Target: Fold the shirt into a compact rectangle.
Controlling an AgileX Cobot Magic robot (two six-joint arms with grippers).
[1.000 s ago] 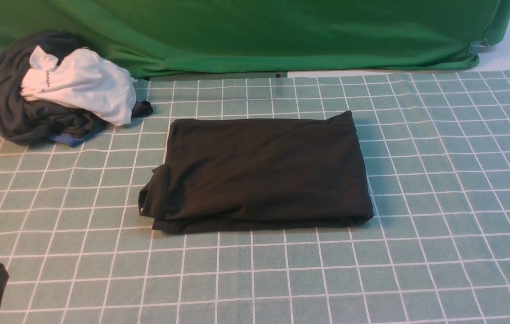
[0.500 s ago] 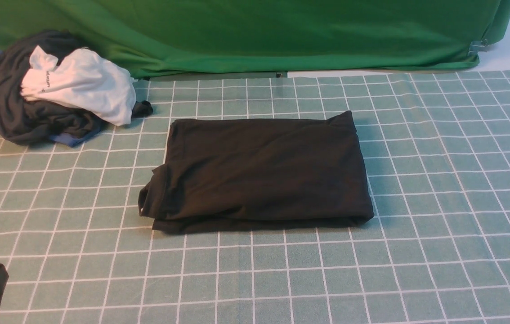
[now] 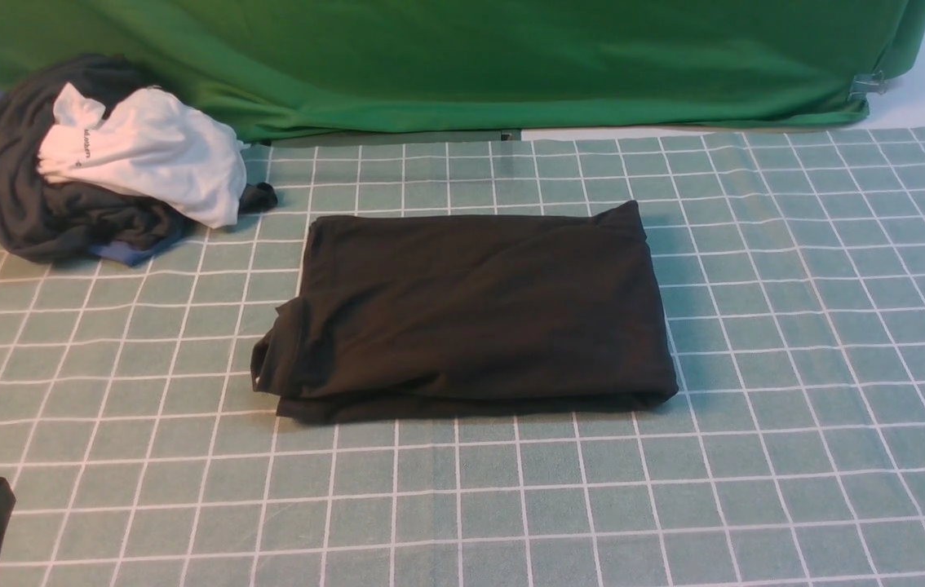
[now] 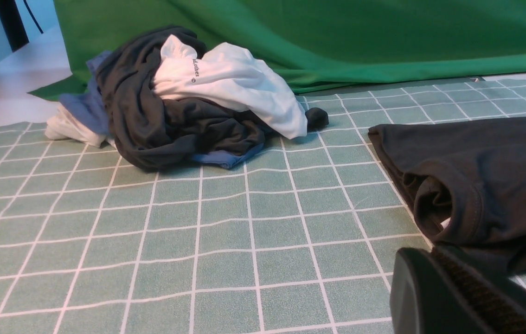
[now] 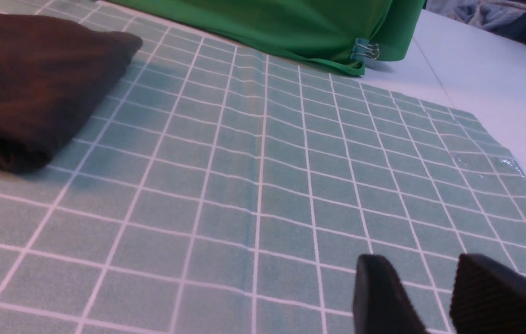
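The shirt (image 3: 471, 314) is black all over, with no pattern showing. The cloth (image 3: 797, 326) that covers the counter is soft green with thin white lines that make squares. The big cloth (image 3: 471, 57) along the far edge of the counter is bright green and plain. The pile of clothes (image 3: 104, 163) at the far left corner is dark grey, white and blue, and the white piece has tiny dark letters. The bare counter (image 5: 485, 79) is white. The left gripper (image 4: 458, 297) is black. The right gripper (image 5: 425, 297) is black too.
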